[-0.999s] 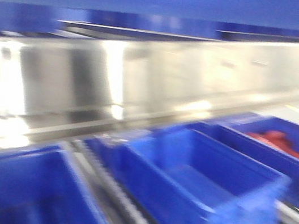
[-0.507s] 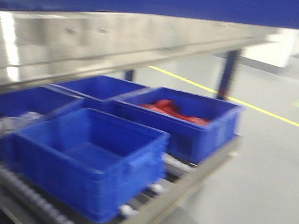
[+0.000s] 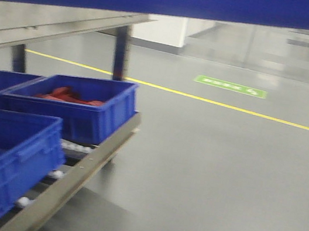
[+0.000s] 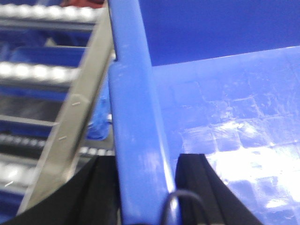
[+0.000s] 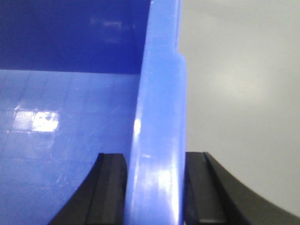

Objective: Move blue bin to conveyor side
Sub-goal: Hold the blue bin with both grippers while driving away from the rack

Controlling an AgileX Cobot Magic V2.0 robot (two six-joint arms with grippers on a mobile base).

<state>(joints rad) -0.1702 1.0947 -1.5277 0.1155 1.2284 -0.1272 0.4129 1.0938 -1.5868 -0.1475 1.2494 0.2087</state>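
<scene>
Left gripper (image 4: pixel 140 187), right gripper (image 5: pixel 157 187) pinch opposite blue bin (image 4: pixel 133 93) rims; long axis probably between.

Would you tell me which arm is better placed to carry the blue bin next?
Neither alone: the left gripper and the right gripper each clamp a rim of the blue bin, so both should probably carry. The left has the roller rack beside it.

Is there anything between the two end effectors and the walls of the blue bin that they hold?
Nothing visible does. The left end effector and the right end effector each straddle a side wall of the blue bin, one finger inside and one outside, directly against the plastic.
</scene>
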